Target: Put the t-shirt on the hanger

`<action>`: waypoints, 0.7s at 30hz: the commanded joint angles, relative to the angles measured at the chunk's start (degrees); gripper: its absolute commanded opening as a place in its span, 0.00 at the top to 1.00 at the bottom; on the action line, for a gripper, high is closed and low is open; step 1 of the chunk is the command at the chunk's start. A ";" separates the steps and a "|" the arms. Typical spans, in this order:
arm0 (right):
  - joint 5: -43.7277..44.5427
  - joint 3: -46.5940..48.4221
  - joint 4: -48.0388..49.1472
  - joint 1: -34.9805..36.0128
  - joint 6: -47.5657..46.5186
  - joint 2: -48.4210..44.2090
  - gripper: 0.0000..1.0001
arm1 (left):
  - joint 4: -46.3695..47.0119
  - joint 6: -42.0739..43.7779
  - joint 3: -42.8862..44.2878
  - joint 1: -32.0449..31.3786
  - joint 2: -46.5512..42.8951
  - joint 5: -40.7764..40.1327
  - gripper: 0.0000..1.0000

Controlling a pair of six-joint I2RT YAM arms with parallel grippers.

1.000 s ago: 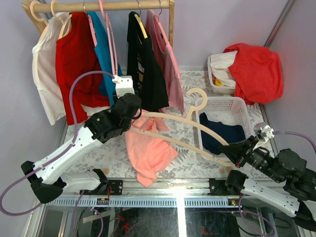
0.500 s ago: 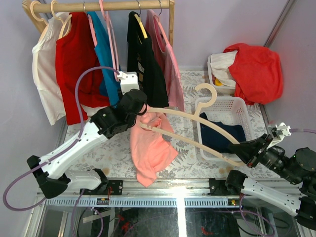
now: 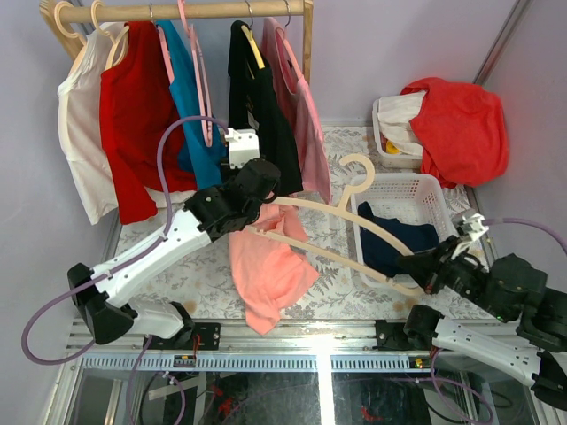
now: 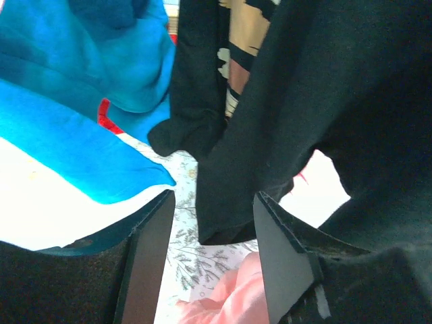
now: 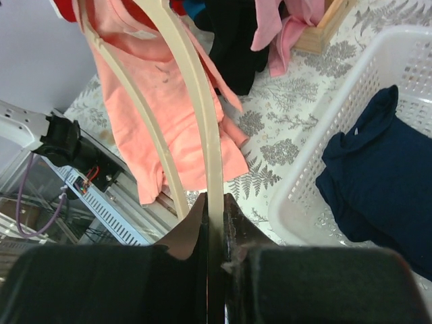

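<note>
Counted one salmon t-shirt (image 3: 266, 266), draped on the left end of one cream hanger (image 3: 339, 209) held above the fern-print surface (image 3: 347, 146). Found right gripper (image 5: 214, 208) pinching the hanger's other end; left gripper (image 4: 212, 199) spread, beside the shirt's top. Logged two white baskets (image 3: 400, 181), the nearer holding one navy garment (image 3: 390, 248).

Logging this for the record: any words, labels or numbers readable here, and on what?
None readable.
The black shirt on the rail carries a pale print, too folded and blurred to read.
No writing shows on the t-shirt, hanger or basket.
</note>
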 commanded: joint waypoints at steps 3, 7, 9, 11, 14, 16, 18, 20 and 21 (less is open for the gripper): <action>6.55 -1.28 1.96 -0.13 1.89 3.53 1.00 | 1.57 -3.49 -2.44 -0.57 -0.58 -10.57 0.48; 7.67 0.46 -0.96 -0.13 2.72 3.29 1.00 | 3.52 -4.06 -4.96 -0.58 -1.83 -10.75 0.46; 8.13 0.30 -1.48 -0.13 3.35 2.79 1.00 | 4.94 -4.09 -6.50 -0.56 -2.25 -10.89 0.44; 8.85 0.09 -1.74 -0.13 3.98 2.23 1.00 | 5.41 -4.11 -7.07 -0.57 -2.11 -11.02 0.41; 9.47 0.10 -1.50 -0.13 4.06 1.34 1.00 | 5.80 -4.45 -7.03 -0.56 -1.65 -10.63 0.39; 9.83 -0.27 -1.28 -0.09 4.13 1.38 1.00 | 6.77 -4.54 -7.80 -0.56 -1.87 -9.05 0.37; 10.00 -1.18 -0.34 -0.13 4.23 1.26 1.00 | 7.96 -4.45 -8.89 -0.51 -2.75 -7.82 0.36; 10.13 -2.52 1.29 -0.13 4.07 0.91 1.00 | 8.40 -4.50 -9.67 -0.56 -3.19 -6.36 0.36; 10.14 -3.28 2.11 -0.17 4.03 0.73 1.00 | 8.37 -4.65 -9.99 -0.56 -3.22 -5.49 0.36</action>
